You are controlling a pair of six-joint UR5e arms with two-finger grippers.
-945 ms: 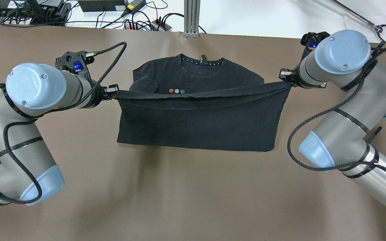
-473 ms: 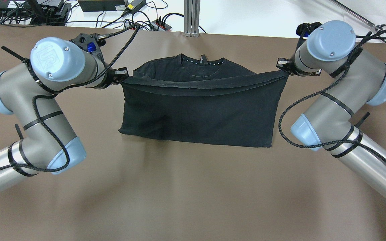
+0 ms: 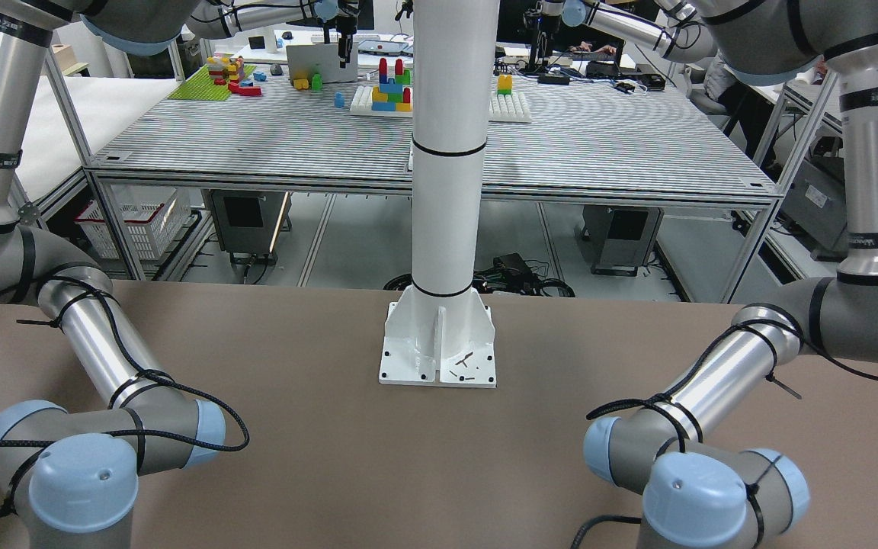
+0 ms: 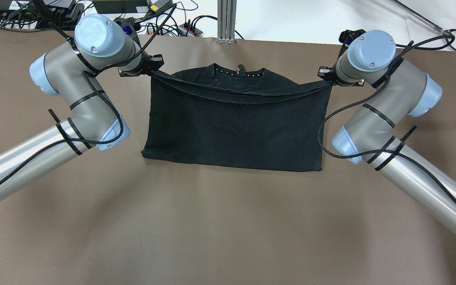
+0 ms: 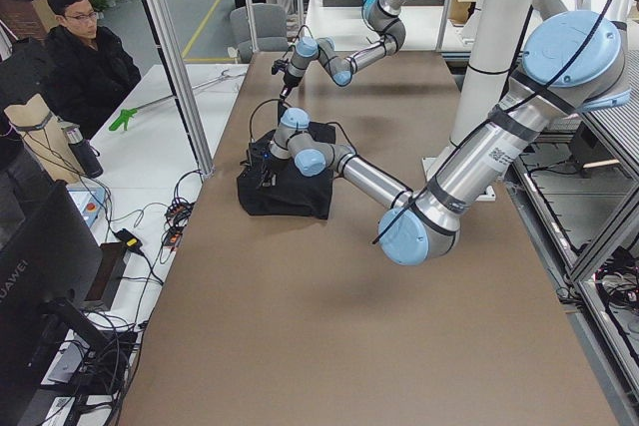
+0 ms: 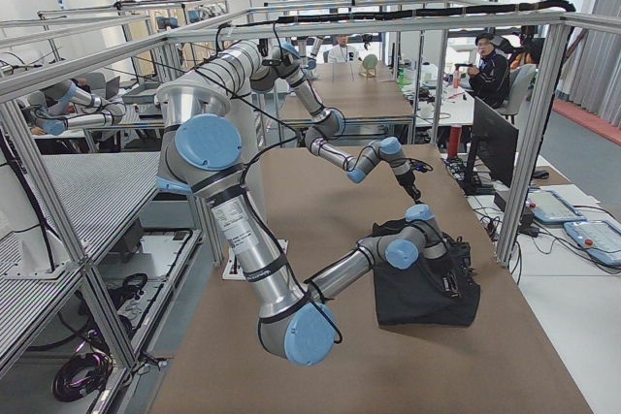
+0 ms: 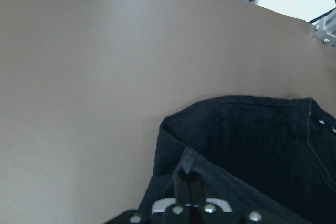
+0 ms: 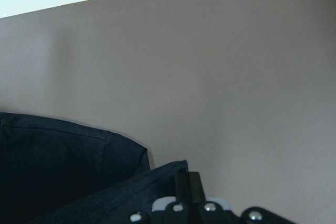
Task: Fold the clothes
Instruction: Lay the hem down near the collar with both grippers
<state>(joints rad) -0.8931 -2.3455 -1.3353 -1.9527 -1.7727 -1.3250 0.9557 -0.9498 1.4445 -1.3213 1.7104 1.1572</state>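
The clothes (image 4: 236, 126) are one black T-shirt on the brown table, its lower half folded up over the chest, collar (image 4: 239, 75) toward the far edge. My left gripper (image 4: 157, 70) is shut on the folded hem's left corner, and the left wrist view shows its fingers (image 7: 188, 182) pinching the dark cloth (image 7: 247, 145). My right gripper (image 4: 324, 79) is shut on the hem's right corner; its fingers (image 8: 185, 184) clamp the fabric (image 8: 63, 161). The lifted hem sags between them just short of the collar. The shirt (image 5: 285, 182) also shows in the exterior left view and the shirt (image 6: 427, 288) in the exterior right view.
A white pillar base (image 3: 439, 343) stands at the table's robot side. Cables and power strips (image 4: 164, 27) lie beyond the far edge beside an aluminium post (image 4: 227, 19). A seated person (image 5: 80, 57) is at a desk off the table's far side. Bare brown table (image 4: 228, 221) lies near me.
Both grippers have carried the hem farther toward the collar; the fold now covers the chest, sleeves and the three coloured dots. Both arms have swung forward.
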